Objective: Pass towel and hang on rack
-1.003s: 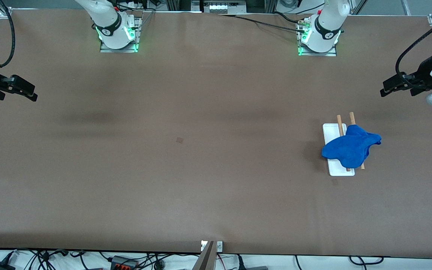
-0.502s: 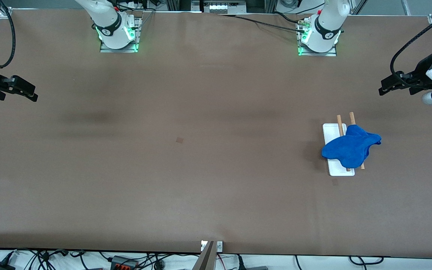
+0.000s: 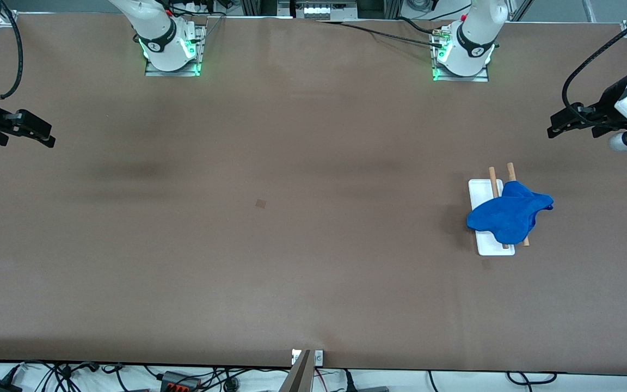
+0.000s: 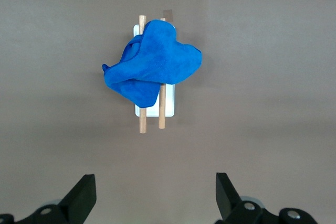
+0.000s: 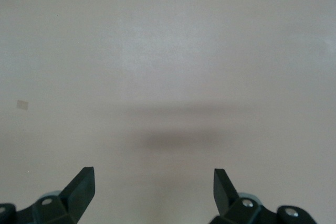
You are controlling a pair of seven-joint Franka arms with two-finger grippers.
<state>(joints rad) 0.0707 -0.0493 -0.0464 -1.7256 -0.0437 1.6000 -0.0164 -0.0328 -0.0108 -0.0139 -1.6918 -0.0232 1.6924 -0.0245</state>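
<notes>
The towel (image 3: 509,218) is lying draped across the rack (image 3: 481,190), toward the left arm's end. The left gripper (image 3: 555,129) is hanging wide open and empty over bare table; the right gripper (image 3: 47,139) is waiting, likewise open.

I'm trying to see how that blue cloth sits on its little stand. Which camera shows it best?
The left wrist view: the towel fills more of the picture, draped bunched across both rods of the rack. The front view shows the same towel on the rack, only smaller. The right wrist view shows just bare table.
</notes>
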